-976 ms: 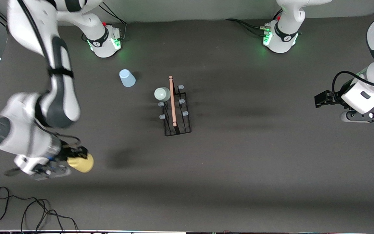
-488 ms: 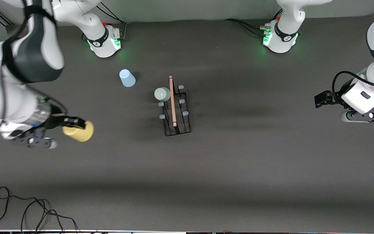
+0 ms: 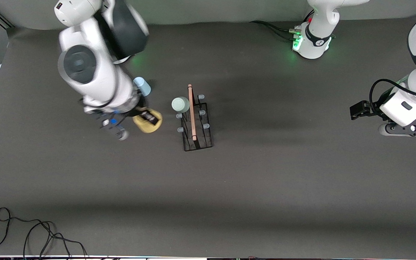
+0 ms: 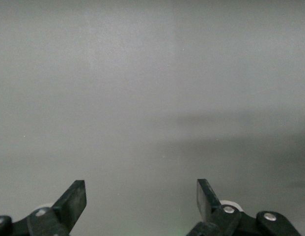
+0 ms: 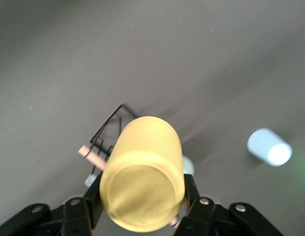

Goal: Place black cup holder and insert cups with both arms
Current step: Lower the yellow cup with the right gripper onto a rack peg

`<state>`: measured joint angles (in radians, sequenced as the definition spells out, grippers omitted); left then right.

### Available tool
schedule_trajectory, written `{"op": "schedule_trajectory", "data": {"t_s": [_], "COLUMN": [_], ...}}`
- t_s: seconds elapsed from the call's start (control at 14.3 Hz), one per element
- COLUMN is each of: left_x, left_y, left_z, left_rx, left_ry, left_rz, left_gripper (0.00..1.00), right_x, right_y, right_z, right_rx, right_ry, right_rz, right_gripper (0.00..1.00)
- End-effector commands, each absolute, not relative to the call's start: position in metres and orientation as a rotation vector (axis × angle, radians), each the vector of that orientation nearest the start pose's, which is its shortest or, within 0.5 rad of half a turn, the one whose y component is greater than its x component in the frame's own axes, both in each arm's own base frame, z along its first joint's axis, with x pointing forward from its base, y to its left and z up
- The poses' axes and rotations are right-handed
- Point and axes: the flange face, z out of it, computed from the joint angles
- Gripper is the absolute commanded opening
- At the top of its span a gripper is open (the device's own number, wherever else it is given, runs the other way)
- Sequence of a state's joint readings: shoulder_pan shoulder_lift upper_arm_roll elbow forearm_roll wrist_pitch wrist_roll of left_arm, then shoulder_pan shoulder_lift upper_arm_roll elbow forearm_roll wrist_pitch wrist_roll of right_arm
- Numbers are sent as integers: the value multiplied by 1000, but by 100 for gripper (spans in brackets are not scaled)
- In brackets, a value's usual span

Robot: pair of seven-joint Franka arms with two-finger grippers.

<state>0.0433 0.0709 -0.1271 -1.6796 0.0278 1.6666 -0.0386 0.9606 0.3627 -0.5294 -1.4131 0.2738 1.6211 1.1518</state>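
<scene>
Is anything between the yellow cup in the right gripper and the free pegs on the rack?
Nothing visible. The right gripper holds the yellow cup beside the black cup holder. The green cup fills only one peg; the blue cup stands clear.

One cup (image 3: 180,104) sits on the rack (image 3: 196,122), another (image 3: 142,86) beside it.

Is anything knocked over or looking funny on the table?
Nothing stands out. The black cup holder stands upright with the green cup on a peg. The blue cup sits upside down on the table, and the right tool holds the yellow cup.
</scene>
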Motion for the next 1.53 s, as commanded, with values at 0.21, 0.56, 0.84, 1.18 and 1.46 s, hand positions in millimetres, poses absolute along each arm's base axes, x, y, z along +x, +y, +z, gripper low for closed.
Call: {"op": "schedule_trajectory", "data": {"t_s": [0.21, 0.56, 0.84, 1.18, 1.46], "left_x": [568, 568, 568, 568, 568], "left_y": [-41, -40, -39, -38, -38], "left_z": [546, 546, 546, 546, 546], "left_rx": [-3111, -3111, -3111, -3111, -3111], "left_ry": [92, 92, 87, 85, 85], "left_rz": [119, 119, 119, 119, 119], "left_gripper": [100, 100, 100, 100, 100], "right_x": [532, 525, 525, 524, 535], "right_y": [381, 384, 382, 392, 387], "right_z": [440, 384, 356, 315, 333], "right_rx": [-2870, -2854, -2844, -2815, -2795], "right_ry": [1242, 1244, 1260, 1314, 1299], "right_rz": [166, 89, 45, 73, 59], "right_gripper": [0, 0, 0, 59, 100]}}
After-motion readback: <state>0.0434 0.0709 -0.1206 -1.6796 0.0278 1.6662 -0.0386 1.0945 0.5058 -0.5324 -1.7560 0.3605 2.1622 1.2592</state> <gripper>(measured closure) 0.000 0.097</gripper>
